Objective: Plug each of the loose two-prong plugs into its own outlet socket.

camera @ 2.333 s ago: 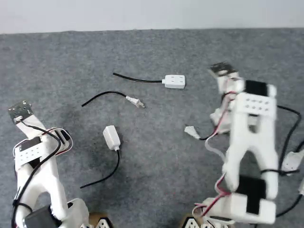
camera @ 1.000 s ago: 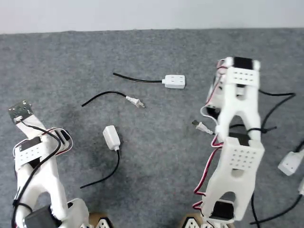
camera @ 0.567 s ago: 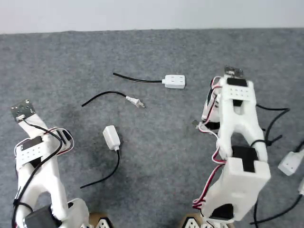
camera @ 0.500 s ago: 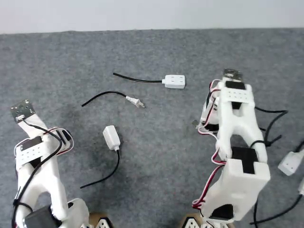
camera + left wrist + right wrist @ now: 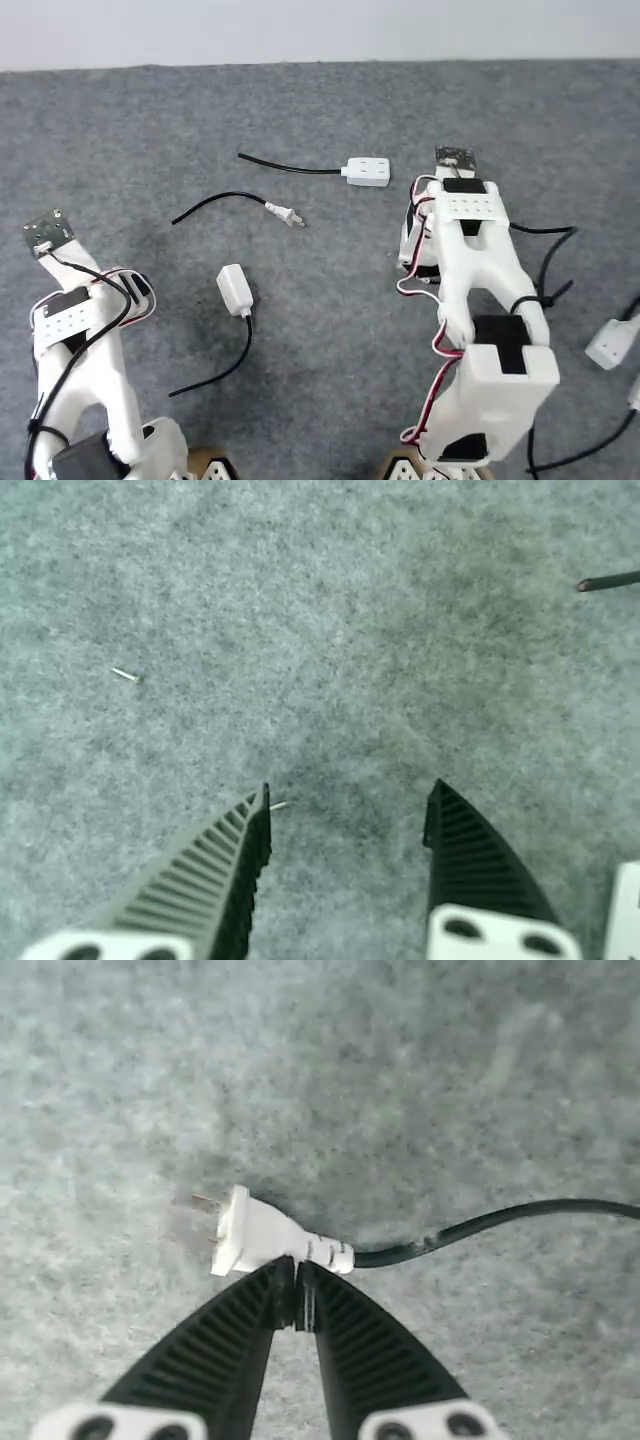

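Sockets are taken first. One white outlet socket [image 5: 366, 172] is laid flat at 1 o'clock from the middle of the carpet, with its black cord [image 5: 290, 168] run off toward 9 o'clock, and no plug is seated in it. A second socket [image 5: 235, 288] is placed at 9 o'clock from the middle and is likewise left unfilled. A loose plug [image 5: 285, 213] is laid between the two at 11 o'clock, well apart from both, with its prongs turned toward 4 o'clock.

The right gripper [image 5: 297, 1268] is drawn almost shut, only a thin slit being left between the jaws. A white plug [image 5: 262, 1240] is laid just past the tips, and its shadow is cast on the pile beneath. Its black lead [image 5: 480, 1225] is trailed away on the side opposite the prongs. The right arm [image 5: 470, 290] is stretched out at 3 o'clock.

The left gripper [image 5: 348, 815] is held wide open over the pile, with nothing between its jaws. A small metal pin [image 5: 125, 675] is seen lying nearby. The left arm [image 5: 75, 350] is folded at 8 o'clock.

Everything is set on grey carpet [image 5: 330, 330]. A white block [image 5: 610, 343] is placed at its 4 o'clock edge, and a pale wall [image 5: 320, 30] is seen along 12 o'clock.
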`<state>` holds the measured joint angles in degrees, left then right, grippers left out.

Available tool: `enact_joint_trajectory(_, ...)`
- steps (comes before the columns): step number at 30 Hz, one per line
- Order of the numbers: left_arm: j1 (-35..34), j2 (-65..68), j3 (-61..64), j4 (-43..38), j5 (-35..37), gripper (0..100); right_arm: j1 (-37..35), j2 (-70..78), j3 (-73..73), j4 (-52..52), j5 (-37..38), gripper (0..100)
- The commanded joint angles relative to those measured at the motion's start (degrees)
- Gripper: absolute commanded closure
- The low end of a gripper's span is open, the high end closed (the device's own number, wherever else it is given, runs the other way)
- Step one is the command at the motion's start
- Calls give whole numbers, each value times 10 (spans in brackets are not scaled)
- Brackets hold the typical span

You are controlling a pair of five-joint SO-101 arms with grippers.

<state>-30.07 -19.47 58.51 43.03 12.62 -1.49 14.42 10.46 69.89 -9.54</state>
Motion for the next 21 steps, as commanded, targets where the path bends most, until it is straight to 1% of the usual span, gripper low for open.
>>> enact_joint_trajectory(1, 4, -4, -28, 4, -5, 768, 20, -78, -18, -1, 4, 990)
enact_joint_trajectory(4, 4, -4, -28, 4, -5, 768, 20, -117, -16, -7, 18, 990)
enact_joint_trajectory(6, 5, -4, -28, 4, -5, 768, 17, -117, -15, -15, 16, 990)
enact_joint_trajectory(14, 5, -4, -28, 4, -5, 768, 15, 12, -21, -77, 18, 990)
enact_joint_trajectory(18, 5, -4, -28, 4, -5, 768, 6, 34, -39, -69, 19, 990)
enact_joint_trajectory(21, 5, -4, -28, 4, -5, 768, -23, 35, -36, -66, 26, 990)
